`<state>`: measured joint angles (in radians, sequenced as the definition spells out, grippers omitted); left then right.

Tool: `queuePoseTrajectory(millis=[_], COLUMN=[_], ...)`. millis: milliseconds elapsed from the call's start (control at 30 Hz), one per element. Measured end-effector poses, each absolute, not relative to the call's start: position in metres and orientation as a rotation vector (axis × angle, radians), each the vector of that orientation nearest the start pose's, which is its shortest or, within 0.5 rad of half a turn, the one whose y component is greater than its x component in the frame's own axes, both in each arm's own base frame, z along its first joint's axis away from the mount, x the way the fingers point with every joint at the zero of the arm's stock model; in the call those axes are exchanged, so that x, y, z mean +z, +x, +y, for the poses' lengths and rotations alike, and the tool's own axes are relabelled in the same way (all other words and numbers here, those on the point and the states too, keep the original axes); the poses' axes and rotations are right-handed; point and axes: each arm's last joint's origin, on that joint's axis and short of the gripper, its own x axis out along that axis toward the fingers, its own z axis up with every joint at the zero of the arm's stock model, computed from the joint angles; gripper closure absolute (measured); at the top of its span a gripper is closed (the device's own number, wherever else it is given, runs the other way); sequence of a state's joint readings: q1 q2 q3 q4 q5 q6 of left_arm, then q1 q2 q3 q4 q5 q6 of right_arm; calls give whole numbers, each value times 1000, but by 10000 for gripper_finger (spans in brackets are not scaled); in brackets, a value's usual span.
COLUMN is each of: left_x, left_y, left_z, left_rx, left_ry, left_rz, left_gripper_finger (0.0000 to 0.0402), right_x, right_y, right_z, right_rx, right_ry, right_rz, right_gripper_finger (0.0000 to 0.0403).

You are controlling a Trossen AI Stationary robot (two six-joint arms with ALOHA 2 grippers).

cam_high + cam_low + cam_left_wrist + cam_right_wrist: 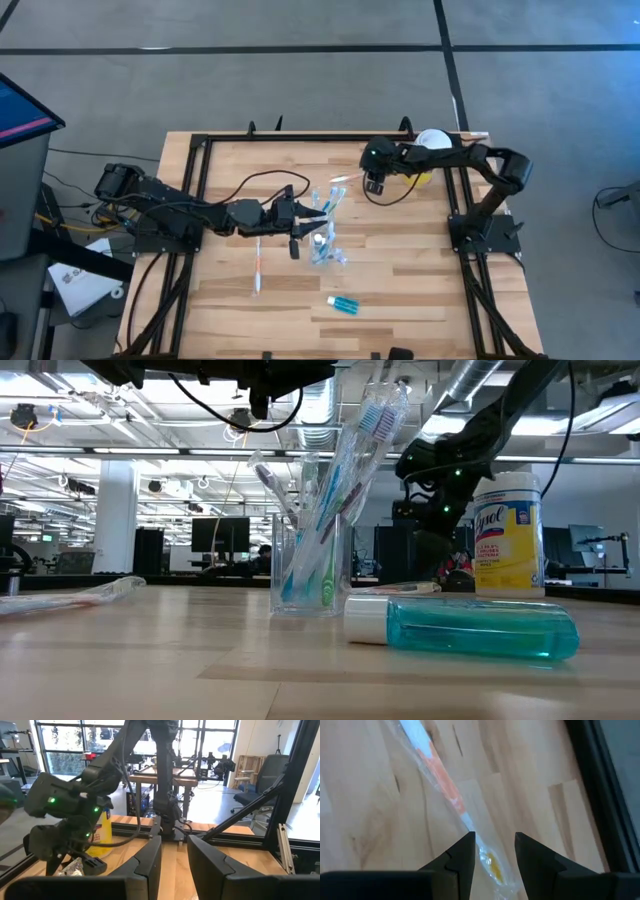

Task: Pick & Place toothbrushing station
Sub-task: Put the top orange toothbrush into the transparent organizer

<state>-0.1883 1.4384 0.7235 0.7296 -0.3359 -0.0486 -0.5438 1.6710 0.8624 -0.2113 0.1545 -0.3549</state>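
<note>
A clear tumbler stands upright on the table's middle, holding several toothbrushes with blue, green and white handles. A blue tube with a white cap lies on its side near the front edge. An orange-and-white toothbrush lies flat to the tumbler's left. Another, orange and white in a clear wrapper, lies at the far middle. My right gripper is open, pointing down, with a finger on either side of this wrapper's end. My left gripper is open and empty, held level just left of the brush heads.
A yellow container with a white lid stands at the far right, just behind my right arm. A black frame runs along the table's left, far and right edges. Bare wood lies at the near right.
</note>
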Motion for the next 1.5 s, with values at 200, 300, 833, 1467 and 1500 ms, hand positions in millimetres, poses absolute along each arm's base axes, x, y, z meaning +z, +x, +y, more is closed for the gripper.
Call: queuePoseTrajectory(millis=[200,300,833,1467,1500], left_x=[251,251,251,250,250], left_y=[301,301,301,301,301], left_z=[-48,-48,-48,-48,-48], left_rx=[147,147,147,147,147], left_ry=[-52,-51,-51,-50,-50], left_rz=[-17,-13,-12,-9,-9], left_gripper_finger=[312,312,312,312,312], right_x=[146,146,146,127,128], right_y=[268,268,270,272,271], right_z=[-167,-167,-164,-172,-172], right_rx=[-418,-396,-310,-305,-307], right_ry=[-116,-129,-145,-125,-125], right_rz=[1162,1176,1157,1195,1194], right_gripper_finger=[274,274,274,279,283])
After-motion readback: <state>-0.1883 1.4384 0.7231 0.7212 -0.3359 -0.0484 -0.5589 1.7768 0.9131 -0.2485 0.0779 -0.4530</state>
